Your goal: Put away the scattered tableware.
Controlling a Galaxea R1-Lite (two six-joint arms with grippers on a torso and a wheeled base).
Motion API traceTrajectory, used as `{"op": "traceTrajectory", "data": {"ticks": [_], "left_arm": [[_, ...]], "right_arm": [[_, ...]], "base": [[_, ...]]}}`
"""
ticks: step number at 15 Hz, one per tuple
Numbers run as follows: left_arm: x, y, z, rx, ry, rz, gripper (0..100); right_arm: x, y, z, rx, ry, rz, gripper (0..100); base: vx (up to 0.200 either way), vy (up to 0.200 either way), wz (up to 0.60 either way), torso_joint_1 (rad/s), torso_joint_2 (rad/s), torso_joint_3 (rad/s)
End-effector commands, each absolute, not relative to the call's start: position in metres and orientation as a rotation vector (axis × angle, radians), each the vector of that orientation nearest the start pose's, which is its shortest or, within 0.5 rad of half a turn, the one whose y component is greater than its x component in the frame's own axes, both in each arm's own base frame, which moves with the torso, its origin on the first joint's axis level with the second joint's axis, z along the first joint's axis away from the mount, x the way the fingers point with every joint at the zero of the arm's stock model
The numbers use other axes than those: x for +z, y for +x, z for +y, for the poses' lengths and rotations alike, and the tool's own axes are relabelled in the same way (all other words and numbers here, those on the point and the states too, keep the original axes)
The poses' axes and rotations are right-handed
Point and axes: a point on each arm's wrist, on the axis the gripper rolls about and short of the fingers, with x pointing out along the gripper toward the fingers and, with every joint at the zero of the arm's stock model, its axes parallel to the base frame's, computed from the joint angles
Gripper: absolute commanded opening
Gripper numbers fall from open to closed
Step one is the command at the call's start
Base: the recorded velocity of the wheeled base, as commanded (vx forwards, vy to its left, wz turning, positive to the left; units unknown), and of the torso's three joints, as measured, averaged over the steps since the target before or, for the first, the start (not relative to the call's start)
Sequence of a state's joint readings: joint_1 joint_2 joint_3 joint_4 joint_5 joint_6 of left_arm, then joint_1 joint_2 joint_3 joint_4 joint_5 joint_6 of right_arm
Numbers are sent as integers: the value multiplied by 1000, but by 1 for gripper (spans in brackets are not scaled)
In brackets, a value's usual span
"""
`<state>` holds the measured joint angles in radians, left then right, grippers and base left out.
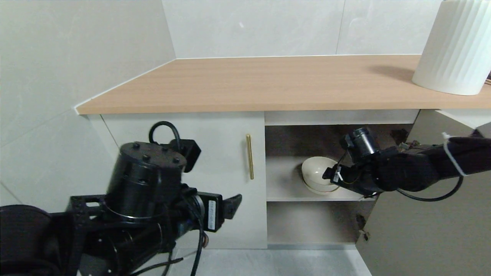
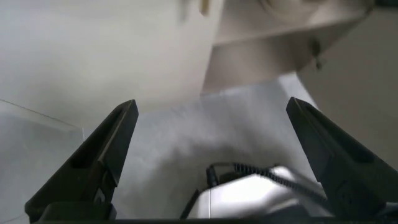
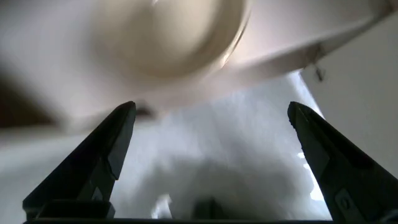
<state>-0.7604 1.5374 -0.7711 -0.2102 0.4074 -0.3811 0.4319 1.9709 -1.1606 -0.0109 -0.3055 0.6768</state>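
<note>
Round cream ceramic bowl [image 1: 316, 172] sits on white cabinet shelf [image 1: 284, 186]; right gripper [image 3: 211, 111], released, at its 3 o'clock. Left gripper [image 2: 212, 104] released too.

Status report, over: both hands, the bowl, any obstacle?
Left hand open, empty. Right hand open, by the bowl. Bowl on cabinet shelf, door open.

So the table [image 1: 268, 84] runs into the corner on my left, with a big container [image 1: 454, 46] sitting at its far right end. Under it, the closed door [image 1: 215, 153] is on the left, its handle [image 1: 249, 156] next to the open cupboard on the right. A bowl [image 1: 314, 170] sits on the shelf [image 1: 284, 188] in there, with my right tool [image 1: 329, 174] just in front of it. My left tool [image 1: 232, 204] is down low in front of the closed door.
</note>
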Motion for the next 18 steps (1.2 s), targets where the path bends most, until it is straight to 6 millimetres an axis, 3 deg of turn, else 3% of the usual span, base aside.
{"op": "traceTrajectory", "data": {"ticks": [1,2,7,9,15,18], "left_arm": [[204,189,-132,-157,-143,433,100],[210,185,-114,-119,-168,407,100],[193,186,-81,-98,-205,476,100],[193,185,-81,-107,-206,479,100],[190,185,-82,-108,-201,489,100],[191,184,-84,-118,-201,486,100]], "right_arm": [[193,254,134,35,345,699,100],[206,218,128,98,325,708,100],[220,159,96,160,246,688,100],[220,148,91,168,231,712,100],[217,148,91,180,177,716,100],[215,150,92,177,175,726,100]], "base": [[0,0,0,0,0,0],[0,0,0,0,0,0],[0,0,0,0,0,0],[0,0,0,0,0,0],[0,0,0,0,0,0],[-200,0,0,12,2,2]]}}
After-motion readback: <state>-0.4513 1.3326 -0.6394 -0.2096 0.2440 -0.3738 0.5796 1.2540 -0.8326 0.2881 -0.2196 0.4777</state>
